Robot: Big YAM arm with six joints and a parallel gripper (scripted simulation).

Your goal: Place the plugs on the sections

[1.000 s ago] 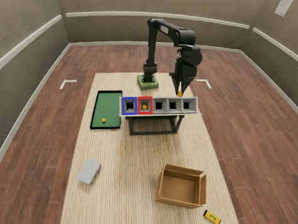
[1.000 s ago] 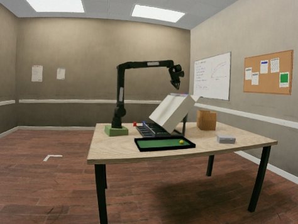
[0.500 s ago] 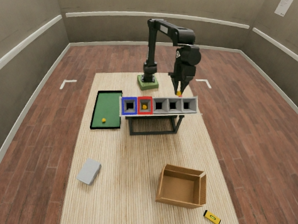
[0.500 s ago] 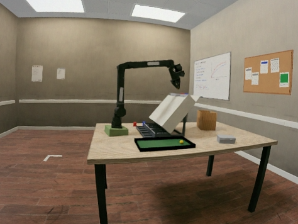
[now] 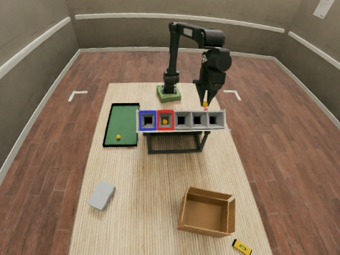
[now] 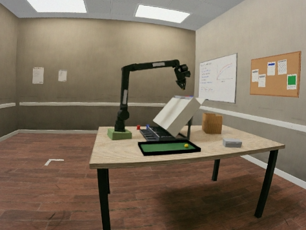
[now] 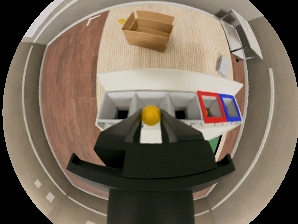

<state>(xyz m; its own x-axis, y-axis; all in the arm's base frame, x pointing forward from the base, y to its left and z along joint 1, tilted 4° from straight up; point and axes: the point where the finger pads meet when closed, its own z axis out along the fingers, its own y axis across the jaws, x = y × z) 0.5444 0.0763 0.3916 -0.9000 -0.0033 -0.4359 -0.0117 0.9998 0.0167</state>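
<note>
My gripper [image 5: 205,101] is shut on a yellow marble [image 5: 205,104] and holds it just behind and above the row of funnels, near the two grey funnels on the right [image 5: 198,120]. In the wrist view the marble [image 7: 150,115] shows between the fingertips above the funnel row. The blue-banded funnel [image 5: 147,120] is at the left end and the red-banded funnel [image 5: 165,119] is beside it, with a yellow marble [image 5: 164,122] resting in it. A third marble [image 5: 117,136] lies in the green tray [image 5: 121,124]. The red plug [image 6: 138,127] and the blue plug [image 6: 147,126] stand behind the sectioned base [image 6: 155,133].
The white cover [image 6: 175,114] slopes over the pipes on a dark frame. A cardboard box [image 5: 207,212], a grey block [image 5: 101,195] and a small yellow tool [image 5: 242,246] lie toward the front of the table. The arm's green base [image 5: 168,94] stands behind the funnels.
</note>
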